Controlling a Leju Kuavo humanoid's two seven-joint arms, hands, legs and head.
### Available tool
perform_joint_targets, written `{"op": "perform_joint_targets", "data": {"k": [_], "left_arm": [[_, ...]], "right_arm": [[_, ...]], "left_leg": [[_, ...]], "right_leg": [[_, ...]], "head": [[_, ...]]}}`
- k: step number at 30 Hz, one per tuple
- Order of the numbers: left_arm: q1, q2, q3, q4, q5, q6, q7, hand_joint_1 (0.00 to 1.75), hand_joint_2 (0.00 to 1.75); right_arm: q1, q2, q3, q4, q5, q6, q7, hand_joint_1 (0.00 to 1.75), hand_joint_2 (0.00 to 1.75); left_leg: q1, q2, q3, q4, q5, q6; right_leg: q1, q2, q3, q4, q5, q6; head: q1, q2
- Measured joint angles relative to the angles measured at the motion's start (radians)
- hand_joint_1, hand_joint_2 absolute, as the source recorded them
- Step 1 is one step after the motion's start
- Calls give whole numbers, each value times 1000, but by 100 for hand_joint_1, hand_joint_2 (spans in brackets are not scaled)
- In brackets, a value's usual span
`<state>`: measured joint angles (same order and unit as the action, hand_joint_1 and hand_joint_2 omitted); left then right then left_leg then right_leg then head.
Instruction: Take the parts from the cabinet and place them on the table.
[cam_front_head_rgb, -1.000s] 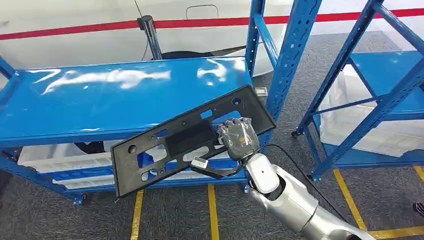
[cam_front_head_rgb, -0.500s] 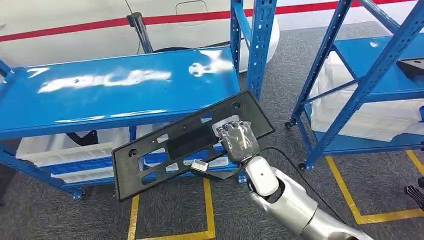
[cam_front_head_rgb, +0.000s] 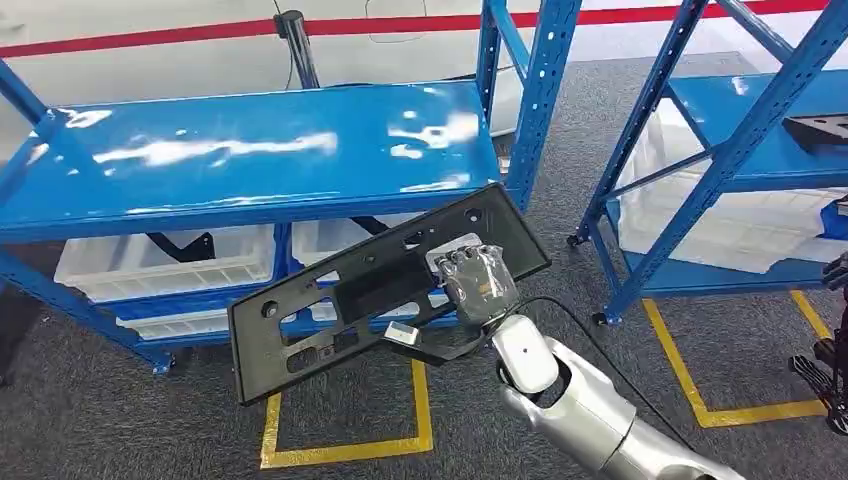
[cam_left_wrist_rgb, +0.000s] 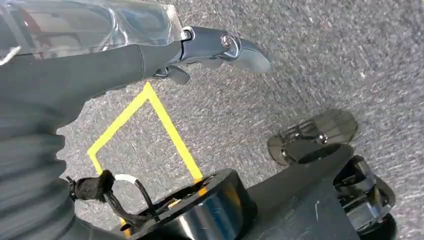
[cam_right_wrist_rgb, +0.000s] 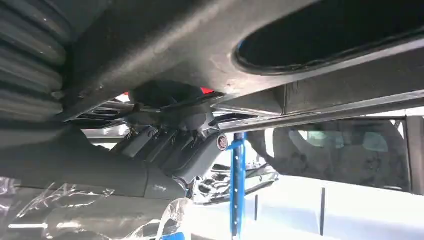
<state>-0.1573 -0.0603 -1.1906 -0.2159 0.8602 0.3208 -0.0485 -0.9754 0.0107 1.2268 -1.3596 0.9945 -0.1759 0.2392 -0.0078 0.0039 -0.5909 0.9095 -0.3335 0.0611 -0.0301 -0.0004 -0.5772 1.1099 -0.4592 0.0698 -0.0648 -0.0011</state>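
A long black plastic panel (cam_front_head_rgb: 350, 300) with several cut-outs hangs tilted in front of the blue cabinet shelf (cam_front_head_rgb: 250, 150), clear of it. My right hand (cam_front_head_rgb: 478, 280) grips the panel near its right end, fingers over the top face. In the right wrist view the panel's underside (cam_right_wrist_rgb: 250, 40) runs across the picture, with my right hand (cam_right_wrist_rgb: 175, 145) clasped under it. My left hand (cam_left_wrist_rgb: 100, 65) hangs over the grey carpet, thumb stretched out, holding nothing.
White bins (cam_front_head_rgb: 170, 262) sit under the blue shelf. A second blue rack (cam_front_head_rgb: 760, 140) stands to the right, with a black part (cam_front_head_rgb: 815, 128) on its shelf and white bins (cam_front_head_rgb: 720, 235) below. Yellow tape (cam_front_head_rgb: 345, 450) marks the carpet.
The whole picture has shifted, so the camera moved; more floor and tape show in front of the cabinet. My right hand still holds the panel the same way.
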Motion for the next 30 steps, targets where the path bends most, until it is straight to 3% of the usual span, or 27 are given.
{"op": "perform_joint_targets", "data": {"k": [1,2,3,5,6,7,8,10,11,12,13,15,16,17,18,20,21,22,23,25,26,27,28,29,30], "left_arm": [[-2,0,0,0,0,0,0,0,175],[-5,0,-1,0,-1,0,0,0,175],[-4,0,-2,0,-2,0,0,0,175],[-6,-1,-5,0,-1,1,0,0,175],[-5,0,-5,0,-1,3,0,0,175],[-6,1,-5,0,0,6,0,0,175],[-7,1,-5,0,0,7,0,0,175],[-15,1,-5,0,0,8,0,0,175],[-16,1,-5,0,0,8,0,0,175],[-16,1,-5,0,0,9,0,0,175],[-15,1,-5,0,0,9,1,0,175],[-11,1,-6,0,-1,9,5,0,175],[-7,1,-6,0,-1,9,7,0,175],[-6,1,-6,0,-2,7,6,0,175],[-7,1,-6,0,-1,8,6,0,175],[-5,1,-6,0,-1,7,2,0,175],[-2,1,-6,0,-1,7,2,0,175],[-1,1,-7,0,-1,7,2,0,175],[-1,1,-7,0,-2,5,2,0,175],[2,3,-7,0,-2,3,2,0,175],[2,3,-7,0,-2,3,2,0,175],[2,3,-7,0,-1,3,2,0,175],[1,3,-7,0,-1,3,2,0,175],[1,3,-7,0,-2,3,2,0,175],[-1,3,-7,0,-1,3,2,0,175]], "right_arm": [[-1,0,0,0,0,-1,0,175,175],[-4,2,-1,0,0,-2,0,175,175],[-1,3,-2,0,1,-4,0,175,175],[-3,2,-2,0,2,-5,1,175,175],[-3,2,-2,0,2,-4,2,175,175],[-5,1,-2,1,2,-2,2,175,175],[-4,1,-2,0,1,-2,2,175,175],[-4,0,-2,0,0,2,3,175,175],[-3,-1,-2,0,0,2,3,175,175],[-2,-3,-2,0,-1,3,4,175,175],[-1,-5,-2,0,-2,5,5,175,175],[-1,-6,-2,0,-8,14,6,175,175],[-2,-6,-2,-3,-14,19,3,175,175],[-2,-6,-3,-8,-19,24,3,175,175],[-4,-7,-3,-10,-21,27,3,175,175],[-5,-8,-3,-14,-23,38,3,175,175],[-4,-10,-3,-15,-27,43,3,175,175],[-1,-15,-3,-15,-31,46,3,175,175],[0,-18,-3,-16,-32,48,3,175,175],[1,-26,-3,-17,-34,49,5,175,175],[1,-28,-2,-17,-34,50,5,175,175],[3,-29,-2,-17,-34,51,4,175,175],[6,-31,-2,-17,-34,54,4,175,175],[9,-31,-1,-17,-35,56,3,175,175],[11,-32,-1,-17,-35,58,1,175,175]], "left_leg": [[0,0,-11,12,4,-5],[-7,0,-24,24,6,-9],[-6,2,-22,25,12,-16],[-3,2,-29,29,27,-27],[-3,1,-35,28,35,-33],[3,-4,-46,45,2,-40],[5,-4,-62,93,-66,-47],[11,-3,-98,249,-188,-61],[13,-3,-107,319,-217,-65],[14,-3,-101,361,-213,-67],[16,-3,-79,360,-184,-68],[20,-3,18,247,-115,-67],[21,-5,89,147,-111,-64],[17,-9,149,45,-155,-58],[9,-11,168,2,-166,-51],[1,-12,143,13,-153,-42],[2,-10,137,10,-139,-31],[12,-4,130,3,-122,-19],[8,-5,121,3,-107,-14],[5,-3,90,5,-82,-2],[3,-2,75,5,-70,-1],[1,0,58,7,-58,-1],[0,1,42,8,-46,-1],[0,2,27,10,-35,-3],[0,2,13,14,-27,-6]], "right_leg": [[0,-2,67,-90,-2,-2],[8,-3,111,-169,-41,-8],[10,0,95,-148,-28,-22],[13,3,89,-148,-24,-33],[9,0,78,-153,-11,-44],[6,-2,68,-153,2,-51],[3,-2,52,-152,15,-57],[4,-2,19,-152,40,-60],[4,-2,2,-151,52,-60],[3,-2,-15,-151,65,-58],[3,-1,-33,-150,78,-55],[2,2,-63,-149,102,-48],[1,5,-73,-149,113,-43],[3,5,-81,-149,123,-36],[2,3,-83,-151,134,-30],[-3,2,-82,-165,158,-17],[0,6,-82,-173,171,-8],[-7,9,-90,-169,160,-6],[-2,7,-106,-136,100,-5],[-1,5,-142,11,-45,-8],[1,5,-157,93,-86,-8],[3,5,-163,159,-90,-7],[3,5,-152,185,-59,-6],[3,5,-121,167,-17,-6],[2,5,-74,115,15,-7]], "head": [[0,0],[0,0],[-3,0],[-3,0],[-3,0],[-3,0],[-3,0],[-3,0],[-3,0],[-3,0],[-3,0],[-3,0],[-3,0],[-3,0],[-3,0],[-3,0],[-3,0],[-3,0],[-3,0],[-3,0],[-3,0],[-3,0],[-3,0],[-3,0],[-3,0]]}}
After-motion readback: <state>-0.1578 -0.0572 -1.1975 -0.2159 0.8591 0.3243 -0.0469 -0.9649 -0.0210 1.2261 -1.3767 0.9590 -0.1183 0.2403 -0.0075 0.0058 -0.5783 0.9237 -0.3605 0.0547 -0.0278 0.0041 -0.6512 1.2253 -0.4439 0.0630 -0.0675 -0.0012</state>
